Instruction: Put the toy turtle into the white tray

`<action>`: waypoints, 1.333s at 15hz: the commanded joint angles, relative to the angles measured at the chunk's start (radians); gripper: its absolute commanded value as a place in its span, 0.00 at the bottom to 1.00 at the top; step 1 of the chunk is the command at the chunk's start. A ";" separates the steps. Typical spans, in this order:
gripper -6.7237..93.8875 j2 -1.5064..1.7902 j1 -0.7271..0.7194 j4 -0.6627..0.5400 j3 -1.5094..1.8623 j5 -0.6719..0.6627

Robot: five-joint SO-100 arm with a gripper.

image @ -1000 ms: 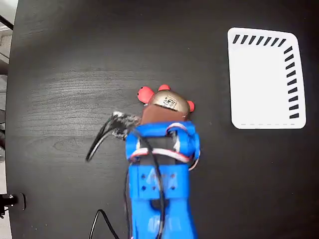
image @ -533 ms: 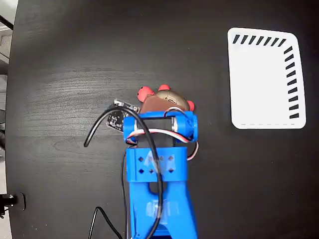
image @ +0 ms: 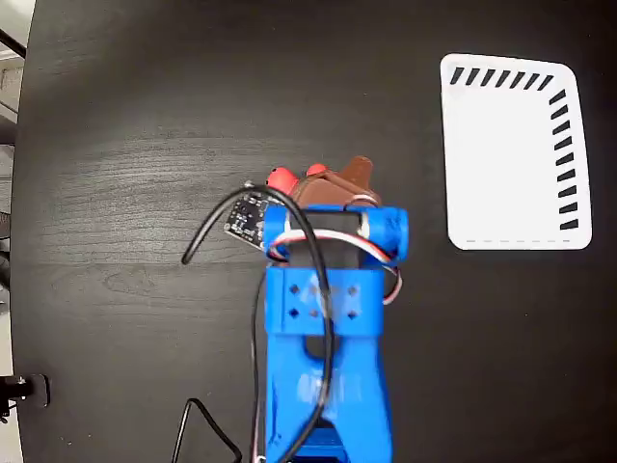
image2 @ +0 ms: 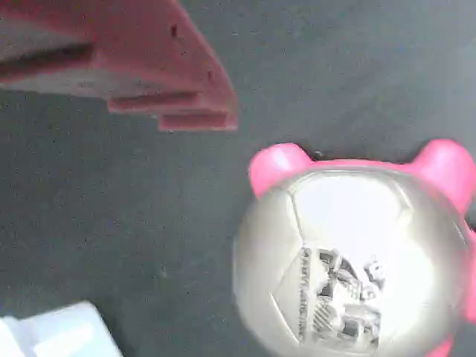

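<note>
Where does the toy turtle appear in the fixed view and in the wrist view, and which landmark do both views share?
Fixed view: the toy turtle sits just left of centre, mostly hidden under the blue arm, only red parts showing.
Wrist view: the toy turtle fills the lower right, shell and sticker facing the camera.
Shared landmark: the brown-red finger of the tool beside the turtle, upper left in the wrist view.

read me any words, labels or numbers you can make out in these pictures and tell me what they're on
Nothing can be read with confidence.
Sticker on the toy turtle: black-and-white print in the wrist view, too blurred to read.
White tray: only black slanted slots along two edges, no text.
Small circuit board beside the blue arm: any markings too small to read.
</note>
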 commanded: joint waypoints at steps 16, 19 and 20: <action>0.73 -0.232 -0.017 -0.120 -0.077 0.146; 0.73 -0.258 -0.017 -0.133 -0.072 0.147; 0.73 -0.267 -0.018 -0.140 -0.067 0.147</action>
